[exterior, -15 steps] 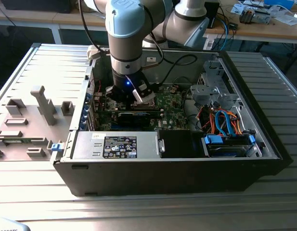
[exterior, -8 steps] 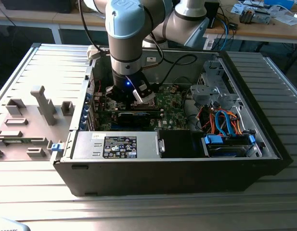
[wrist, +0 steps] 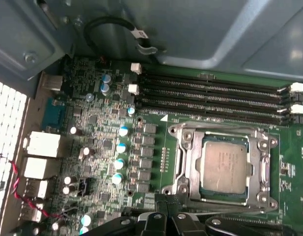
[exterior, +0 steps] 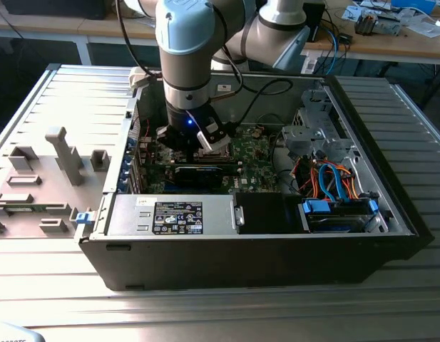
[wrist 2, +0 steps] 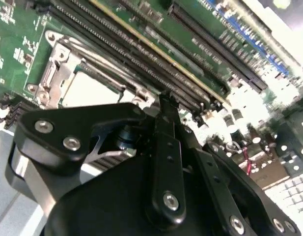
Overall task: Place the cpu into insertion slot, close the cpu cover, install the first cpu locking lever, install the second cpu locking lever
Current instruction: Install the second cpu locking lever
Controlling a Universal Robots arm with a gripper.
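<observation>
labels | black label on power supply: print illegible | cpu top: markings unreadable

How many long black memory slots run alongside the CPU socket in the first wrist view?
4 memory slots, stacked parallel between the cpu cover and the grey case wall. Their far ends are in the picture.

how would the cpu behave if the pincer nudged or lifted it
The cpu looks like a stiff, flat metal-topped chip, so it probably won't flex or roll. It sits inside the cover frame, so a sideways push likely won't shift it. Its smooth top may be slippery.
</observation>
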